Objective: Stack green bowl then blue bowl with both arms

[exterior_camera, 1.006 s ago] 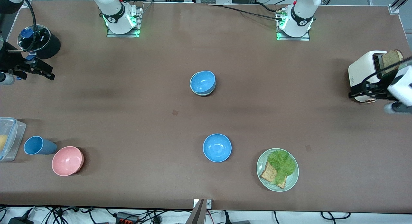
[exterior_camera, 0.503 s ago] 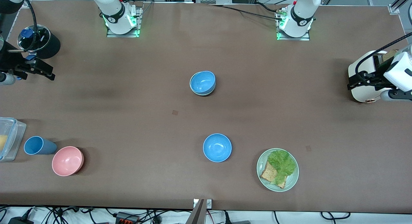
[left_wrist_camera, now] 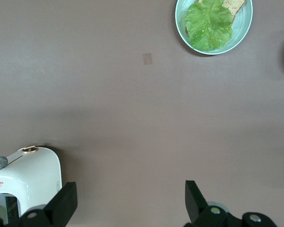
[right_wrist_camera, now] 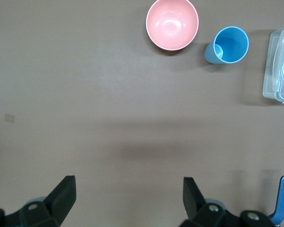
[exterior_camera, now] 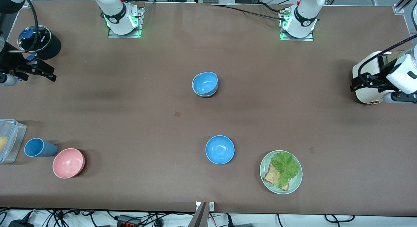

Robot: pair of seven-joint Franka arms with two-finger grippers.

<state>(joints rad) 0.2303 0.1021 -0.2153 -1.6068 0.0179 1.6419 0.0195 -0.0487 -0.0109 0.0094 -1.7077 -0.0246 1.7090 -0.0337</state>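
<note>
A smooth blue bowl (exterior_camera: 205,83) sits nested in the matte green bowl (exterior_camera: 206,95) mid-bench, well apart from both grippers. The left gripper (left_wrist_camera: 128,201), fingers spread and empty, hangs above the white toaster (exterior_camera: 368,77). The right gripper (right_wrist_camera: 125,198), also spread, hovers beside a black jar (exterior_camera: 40,42). A pale plate (exterior_camera: 294,184) carries lettuce (exterior_camera: 285,166) and bread (exterior_camera: 272,176).

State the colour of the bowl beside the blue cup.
Pink; the bowl shows best in the right wrist view, beside the cup.
</note>
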